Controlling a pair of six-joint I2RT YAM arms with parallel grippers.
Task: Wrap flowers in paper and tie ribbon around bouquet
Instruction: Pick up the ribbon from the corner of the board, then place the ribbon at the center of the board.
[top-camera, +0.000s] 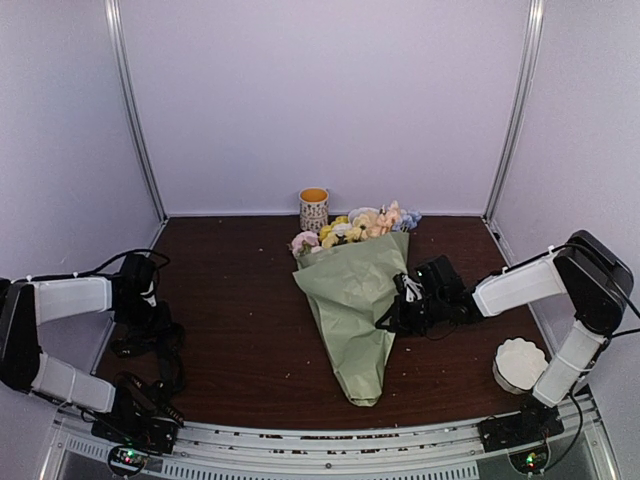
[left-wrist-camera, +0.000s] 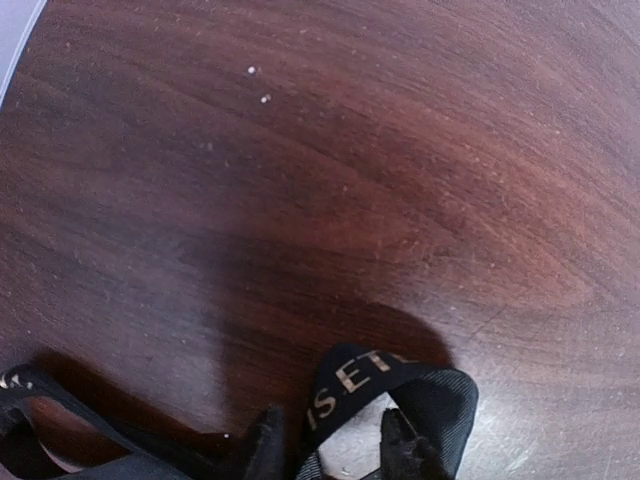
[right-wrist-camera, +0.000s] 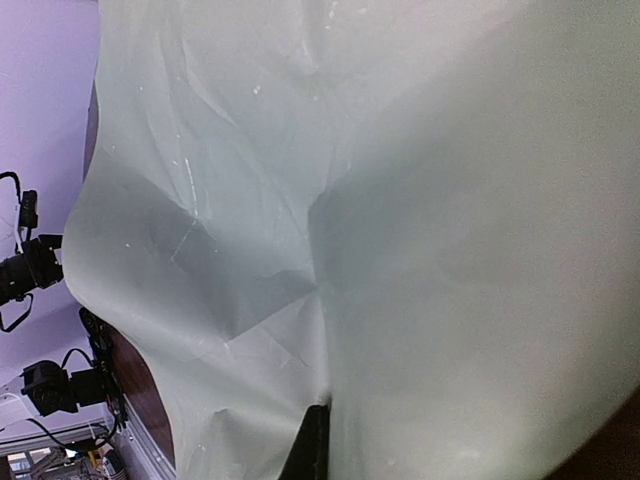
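Left gripper (left-wrist-camera: 332, 450): pointed down over the table (top-camera: 240, 290) at its left side, jaws partly apart with bare wood showing between the tips. The ribbon (left-wrist-camera: 350, 378) – black with pale lettering – arches in a loop across the gap just past the fingertips (left-wrist-camera: 400, 442). More of it trails off to the lower left. Whether either tip touches it cannot be told.

Right gripper (top-camera: 400, 305): closed at the right edge of the paper (top-camera: 350, 300). In the right wrist view one dark finger (right-wrist-camera: 314, 445) shows, the sheet folded over it and creases running out from that point.

The paper lies mid-table as a sage-green cone, narrow end toward the arms. The flowers (top-camera: 360, 225) – yellow, pink, peach and pale blue – stick out of its wide far end.

A patterned cup (top-camera: 314, 209) stands just behind the blooms. A white scalloped stack (top-camera: 520, 365) sits near the right arm's base.
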